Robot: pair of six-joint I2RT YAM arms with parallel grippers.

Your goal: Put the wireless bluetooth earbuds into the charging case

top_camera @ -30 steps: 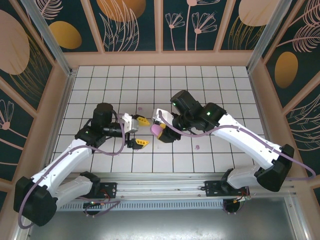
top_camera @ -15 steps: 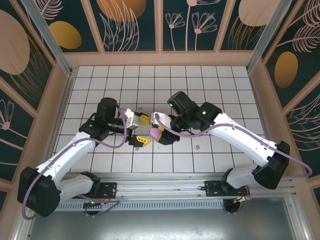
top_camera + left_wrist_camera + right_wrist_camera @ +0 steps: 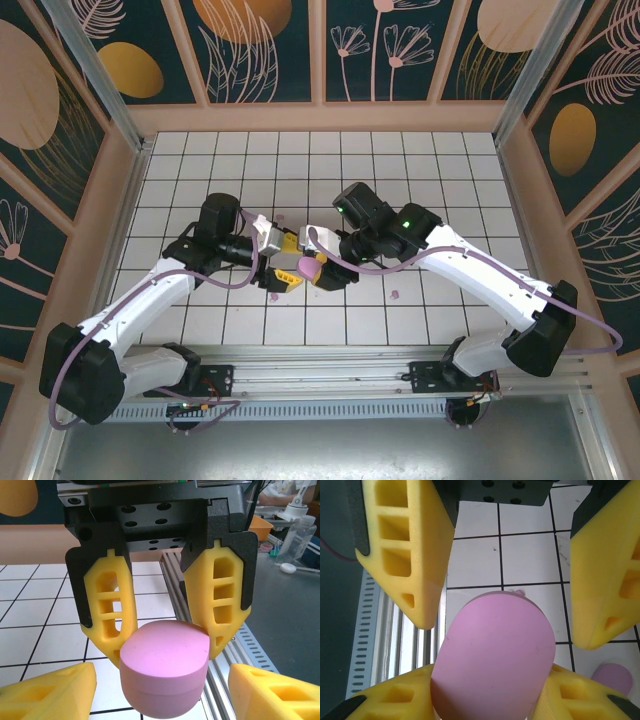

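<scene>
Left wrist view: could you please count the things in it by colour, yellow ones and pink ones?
Yellow fingers: 4 (2 above, gripping the case; 2 at the bottom corners)
Pink case: 1
Total: 5

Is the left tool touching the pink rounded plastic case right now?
Apart. In the left wrist view, gaps separate both yellow fingers of the left tool from the pink rounded plastic case.
</scene>
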